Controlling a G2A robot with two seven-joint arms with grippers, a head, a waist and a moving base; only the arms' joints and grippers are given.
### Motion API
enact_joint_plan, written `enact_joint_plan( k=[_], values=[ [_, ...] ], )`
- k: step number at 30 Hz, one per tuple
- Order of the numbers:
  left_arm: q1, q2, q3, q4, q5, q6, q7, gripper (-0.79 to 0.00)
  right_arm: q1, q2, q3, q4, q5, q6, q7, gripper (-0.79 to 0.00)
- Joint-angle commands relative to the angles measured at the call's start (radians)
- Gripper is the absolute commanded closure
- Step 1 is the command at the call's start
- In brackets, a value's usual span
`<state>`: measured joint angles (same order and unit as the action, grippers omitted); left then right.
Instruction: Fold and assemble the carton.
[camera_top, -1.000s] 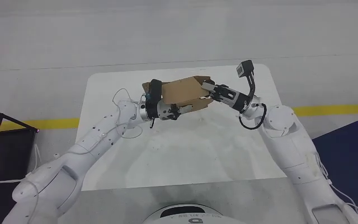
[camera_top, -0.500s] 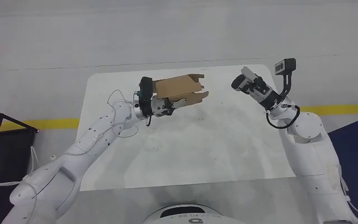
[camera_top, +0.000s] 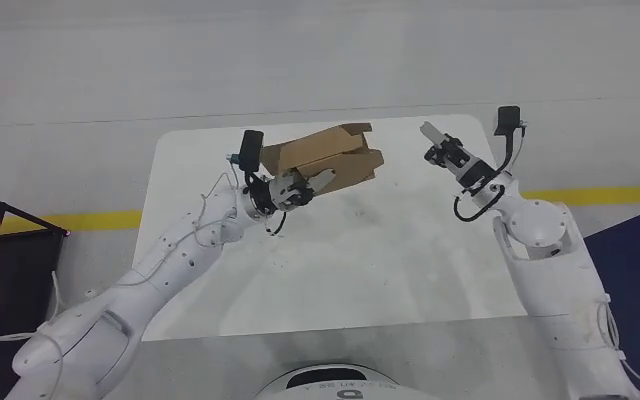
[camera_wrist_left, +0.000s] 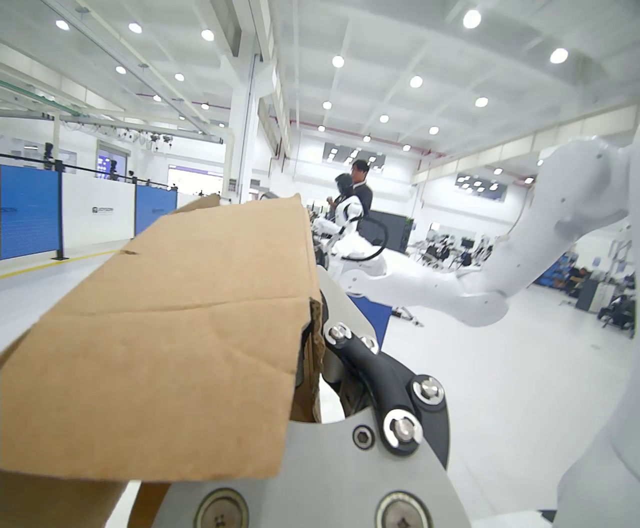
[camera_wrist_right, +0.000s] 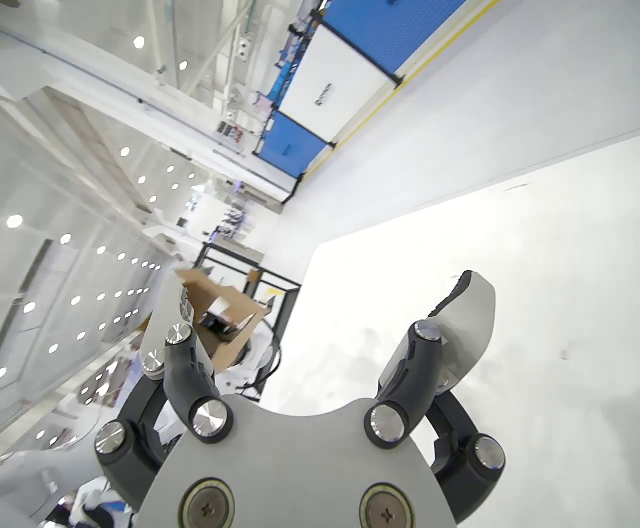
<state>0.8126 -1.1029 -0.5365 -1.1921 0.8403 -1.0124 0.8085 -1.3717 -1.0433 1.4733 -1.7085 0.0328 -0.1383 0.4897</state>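
Closest to the robot, the white table (camera_top: 230, 300) lies bare along its near stretch, a little scuffed toward the middle. Further in, the left arm reaches up across the table's left half, and the left gripper (camera_top: 310, 183) is clamped tight on the left end of the carton (camera_top: 325, 155), its fingers pinching the cardboard wall. The carton is brown, only partly folded into shape, and it is held up off the surface over the table's far middle, tilted, with its loose flaps pointing toward the right arm. From the left wrist, a creased panel of it (camera_wrist_left: 175, 325) sits right against the gripper's body. Off to the right and well apart from the carton, the right gripper (camera_top: 437, 143) hangs over the table's far right corner with its fingers spread wide and nothing between them. From that wrist the carton's open end (camera_wrist_right: 225, 315) faces it across the table. Beyond lies pale floor, with a yellow line (camera_top: 100, 219) running along it.
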Motion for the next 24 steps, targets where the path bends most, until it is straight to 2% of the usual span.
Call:
enact_joint_plan(
  k=[1,12,13,24],
  values=[
    [0.0,-0.001,-0.005,0.002,0.015,0.0,-0.001,0.0,0.0,0.0,0.0,0.0,0.011,-0.005,0.005,-0.785],
    [0.0,-0.001,-0.005,0.002,0.015,0.0,-0.001,0.0,0.0,0.0,0.0,0.0,0.011,-0.005,0.005,-0.785],
    [0.0,-0.001,-0.005,0.002,0.015,0.0,-0.001,0.0,-0.004,-0.002,-0.018,0.006,-0.033,0.045,-0.032,-0.785],
    [0.0,-0.001,-0.005,0.002,0.015,0.0,-0.001,0.0,-0.005,-0.003,-0.02,0.009,-0.035,0.048,-0.036,-0.785]
  ],
)
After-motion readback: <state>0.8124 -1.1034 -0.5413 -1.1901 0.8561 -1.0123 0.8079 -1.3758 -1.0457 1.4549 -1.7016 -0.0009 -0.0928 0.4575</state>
